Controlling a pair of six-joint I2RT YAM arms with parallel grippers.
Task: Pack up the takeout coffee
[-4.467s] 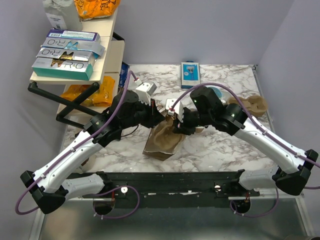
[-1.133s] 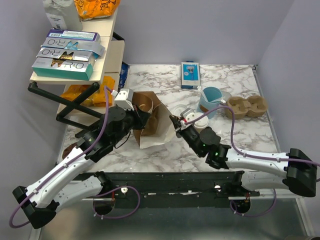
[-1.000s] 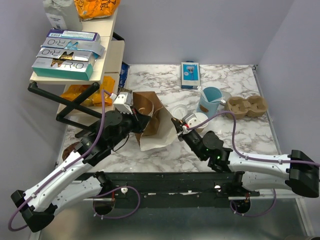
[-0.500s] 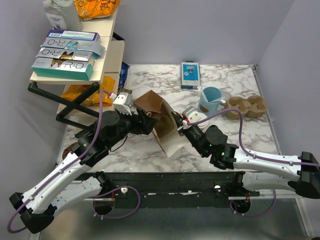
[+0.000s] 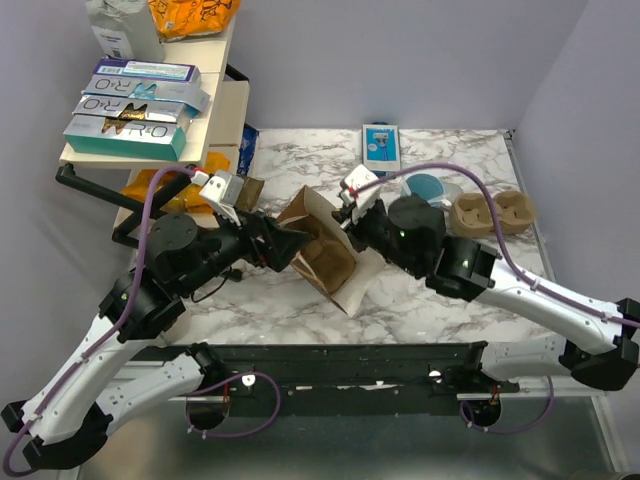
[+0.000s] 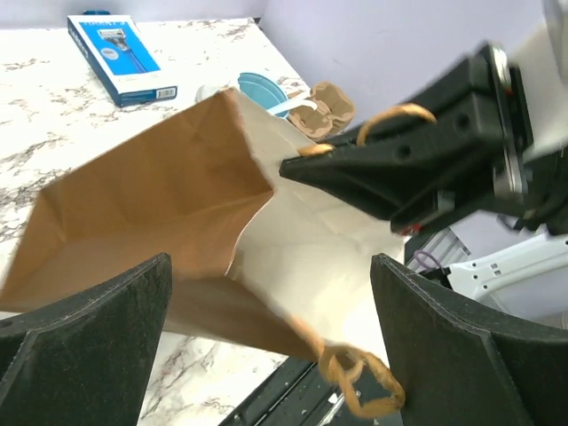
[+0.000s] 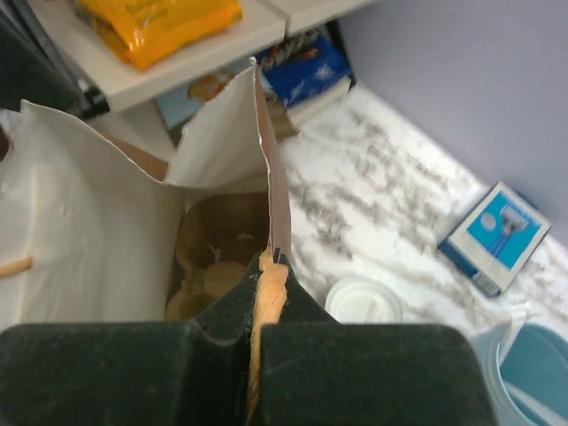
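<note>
A brown paper bag (image 5: 328,258) hangs tilted at mid-table, its mouth open toward the left arm. My right gripper (image 7: 269,266) is shut on the bag's twisted paper handle and top edge; in the top view this right gripper (image 5: 347,217) sits at the bag's far side. My left gripper (image 6: 275,346) stands wide open, with the bag's lower lip and a loose handle loop (image 6: 357,390) between its fingers, untouched. A brown moulded shape (image 7: 211,259) lies at the bag's bottom. The takeout coffee shows only as a round white lid (image 7: 359,300) on the marble beside the bag.
A light-blue mug (image 5: 432,187) and a brown pulp carrier (image 5: 491,212) stand at the right rear. A blue razor box (image 5: 381,148) lies at the back. A shelf (image 5: 150,160) with boxes and orange packets fills the left rear corner.
My left gripper has opened, let go of the bag and drawn back to the left. The right arm has risen and moved rearward, carrying the bag's handle.
</note>
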